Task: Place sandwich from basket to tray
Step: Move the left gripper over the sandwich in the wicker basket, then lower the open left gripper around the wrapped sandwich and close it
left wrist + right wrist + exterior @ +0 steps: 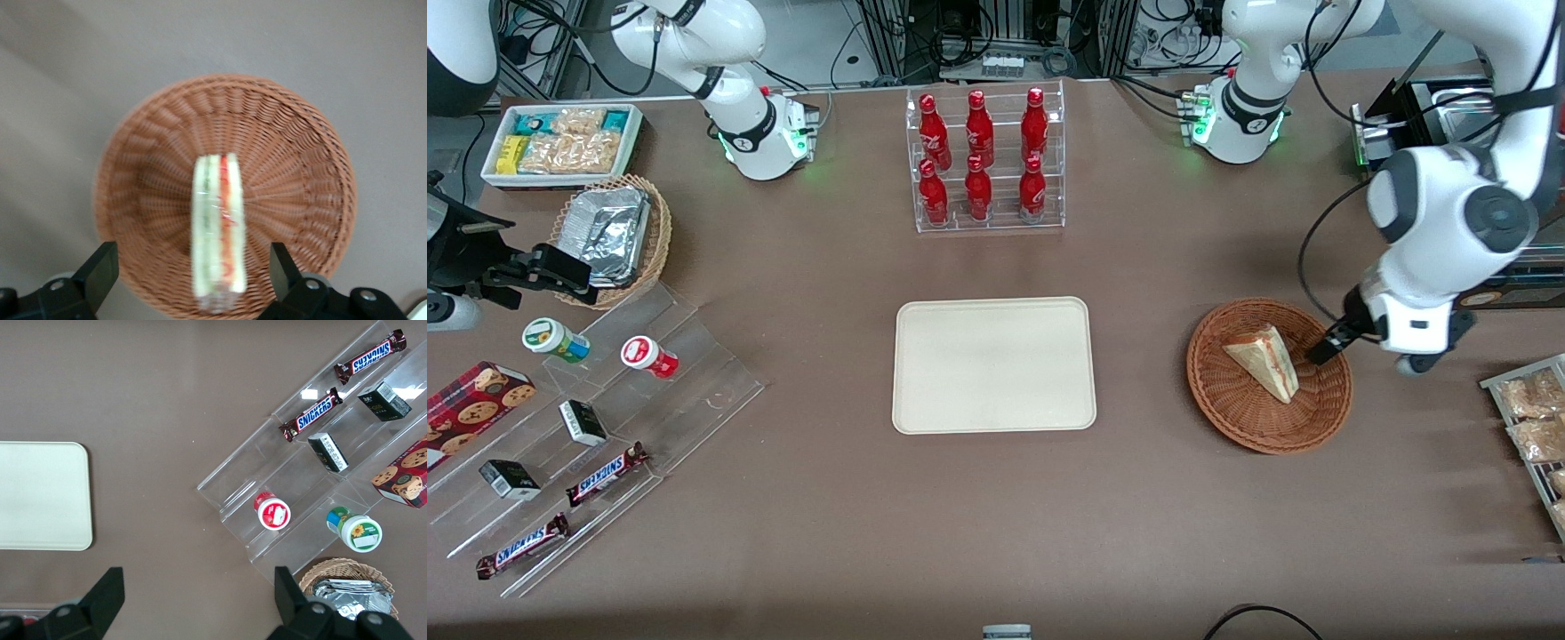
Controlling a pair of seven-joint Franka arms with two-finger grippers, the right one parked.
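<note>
The triangular sandwich (pixel 1264 359), pale bread with red and green layers along its cut edge, lies in the round woven wicker basket (pixel 1232 404) on the matte brown bench (pixel 783 533). The gripper (pixel 193 283) hovers above it, its black fingers (pixel 100 270) spread wide to either side of the wedge. The smooth cream tray (pixel 925 320), rectangular with rounded corners, sits well apart toward the parked arm's end.

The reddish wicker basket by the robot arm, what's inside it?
Only the sandwich lies in the basket. The open gripper hovers above, fingers either side. The weave beneath the sandwich is covered.
</note>
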